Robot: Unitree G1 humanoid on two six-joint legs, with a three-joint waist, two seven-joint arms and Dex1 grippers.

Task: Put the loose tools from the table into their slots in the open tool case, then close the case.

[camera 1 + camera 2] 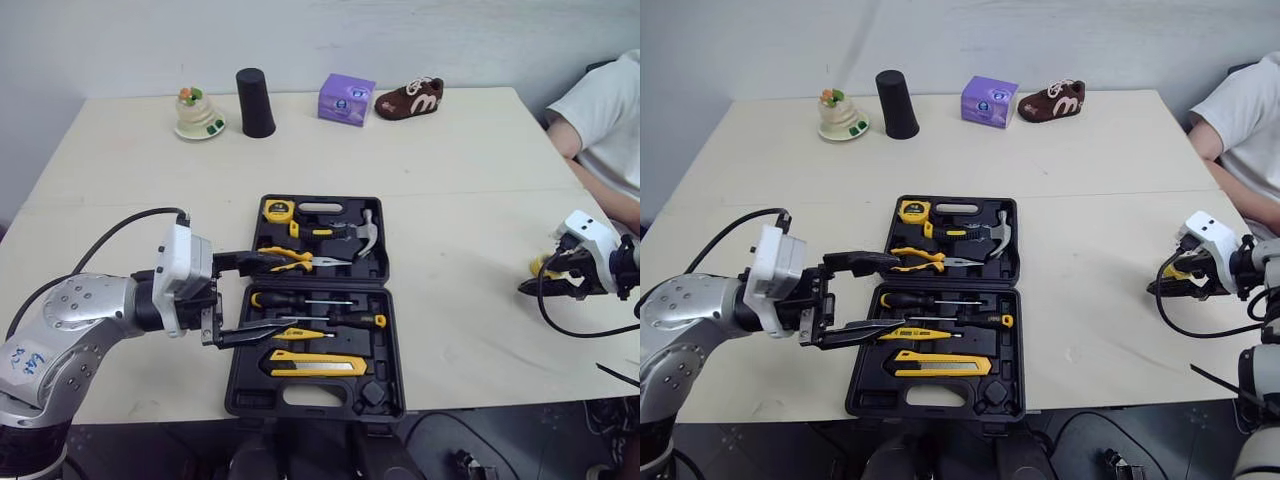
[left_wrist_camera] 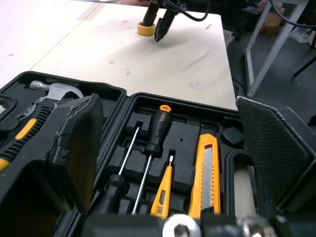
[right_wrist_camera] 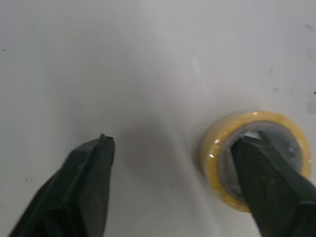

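**Head views.** The open tool case [image 1: 237, 372] lies in the middle of the table [image 1: 470, 200], its two halves flat. The far half holds a tape measure [image 1: 278, 210], a hammer [image 1: 365, 236] and pliers [image 1: 297, 259]. The near half holds two screwdrivers [image 1: 305, 300], a yellow tester pen [image 1: 300, 333] and a utility knife [image 1: 315, 365]. A small recess at its near right corner looks vacant.

The one loose item is a yellow tape roll [image 1: 543, 266], well apart from the case, near the table's right edge. The right gripper [image 1: 540, 279] sits on it and is by far the nearer arm. The left gripper [image 1: 268, 295] hovers over the case's left side with its jaws spread wide and nothing between them. A person's sleeve [image 1: 600, 110] shows at the far right.

**Left wrist view.** The two broad fingers [image 2: 274, 148] stand far apart, framing the near half's slots. Far across the table the roll lies under the right gripper's tips.

**Right wrist view.** This view gives the relation that matters. The roll lies flat on the table with its hole facing up, so it has no long axis to line up with. One finger [image 3: 276, 192] reaches down inside the hole. The other finger stands outside on bare table, clear of the roll. The jaws are open and do not yet pinch anything. Closing them should probably clamp the wall of the roll nearest the outer finger. The carry would then run leftward to the case.
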